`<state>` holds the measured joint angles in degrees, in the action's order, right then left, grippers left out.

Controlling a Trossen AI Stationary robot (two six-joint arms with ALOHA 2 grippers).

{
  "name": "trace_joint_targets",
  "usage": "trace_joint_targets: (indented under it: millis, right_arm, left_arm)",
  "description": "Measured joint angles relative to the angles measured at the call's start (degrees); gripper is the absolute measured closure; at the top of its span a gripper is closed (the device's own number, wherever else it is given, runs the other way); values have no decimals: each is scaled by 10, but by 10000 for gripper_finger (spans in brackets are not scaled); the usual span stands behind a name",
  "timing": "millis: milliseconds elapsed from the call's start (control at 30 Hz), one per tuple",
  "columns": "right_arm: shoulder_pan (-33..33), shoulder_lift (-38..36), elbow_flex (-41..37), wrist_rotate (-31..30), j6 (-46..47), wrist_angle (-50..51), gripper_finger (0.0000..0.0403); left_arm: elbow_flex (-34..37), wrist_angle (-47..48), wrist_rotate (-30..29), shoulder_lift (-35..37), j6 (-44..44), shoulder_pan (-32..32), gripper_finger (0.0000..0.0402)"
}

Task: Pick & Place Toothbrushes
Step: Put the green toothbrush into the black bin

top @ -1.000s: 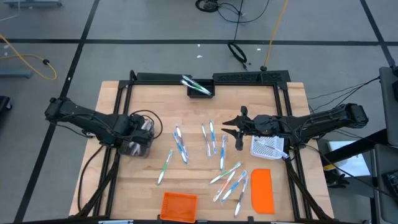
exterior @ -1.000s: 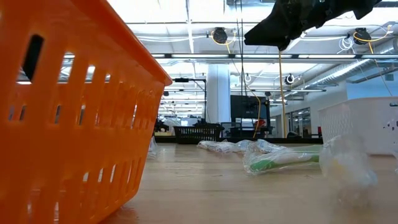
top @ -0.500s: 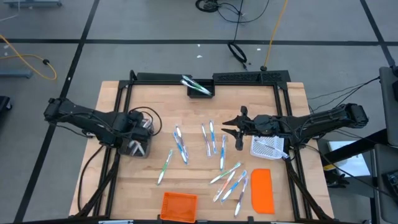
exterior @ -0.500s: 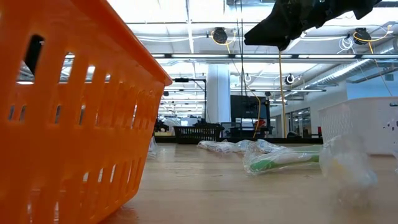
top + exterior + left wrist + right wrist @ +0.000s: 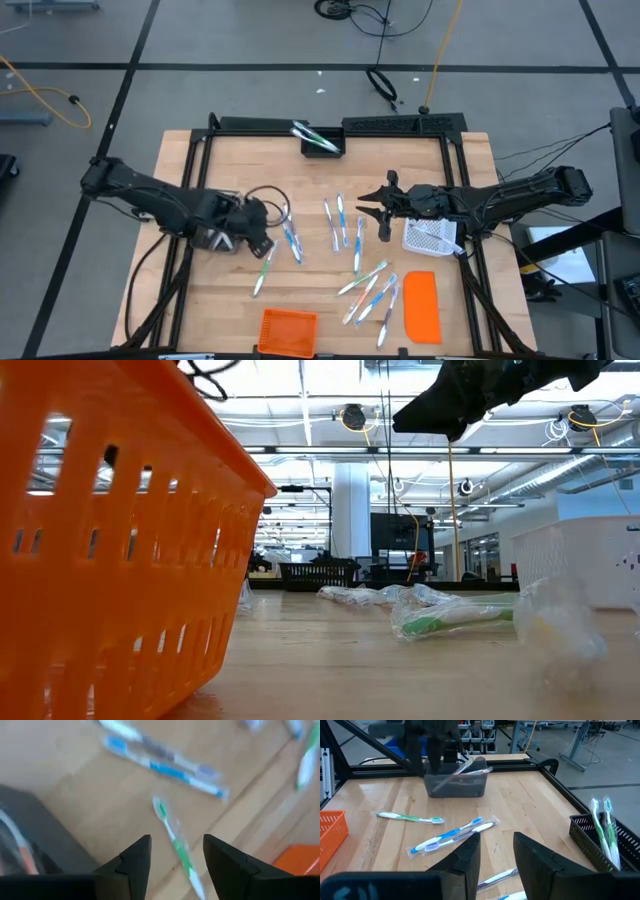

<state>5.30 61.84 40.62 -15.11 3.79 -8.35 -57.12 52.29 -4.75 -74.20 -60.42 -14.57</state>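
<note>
Left gripper (image 5: 268,243) hangs low over the wooden table (image 5: 190,300), fingers (image 5: 134,857) spread apart and gripping nothing. Right in front of it, just past its tips, lies a green toothbrush (image 5: 175,845), with a blue-accented pair (image 5: 160,762) a little farther on. Right gripper (image 5: 366,211) hovers across the table beside the white mesh basket (image 5: 432,236), also parted and empty, more toothbrushes (image 5: 340,220) scattered just ahead of it.

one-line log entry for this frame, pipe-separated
left gripper: open, above green toothbrush | right gripper: open, mid-table, idle | black bin: holds toothbrushes | others loose on table
</note>
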Motion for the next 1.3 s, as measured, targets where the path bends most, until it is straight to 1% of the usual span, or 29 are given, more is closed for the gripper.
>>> trace_joint_targets:
  millis: [133,333,567,667,800,1100,1300]
  right_arm:
    - [0,0,0,0,0,0,291]
    - [0,0,0,0,0,0,291]
    - [0,0,0,1,0,0,291]
    - [0,0,0,1,0,0,291]
    - [0,0,0,1,0,0,291]
    - [0,0,0,2,0,0,291]
    - [0,0,0,2,0,-1,291]
  left_arm:
    - [0,1,45,-56,-14,-6,224]
    - [0,-6,101,-121,-31,-14,224]
    - [0,-82,143,-185,-31,-21,224]
    - [0,-92,162,-210,-32,-21,224]
    - [0,-88,172,-233,-32,-21,224]
    - [0,-84,163,-252,-28,-23,224]
    - [-3,-91,168,-284,-23,-23,225]
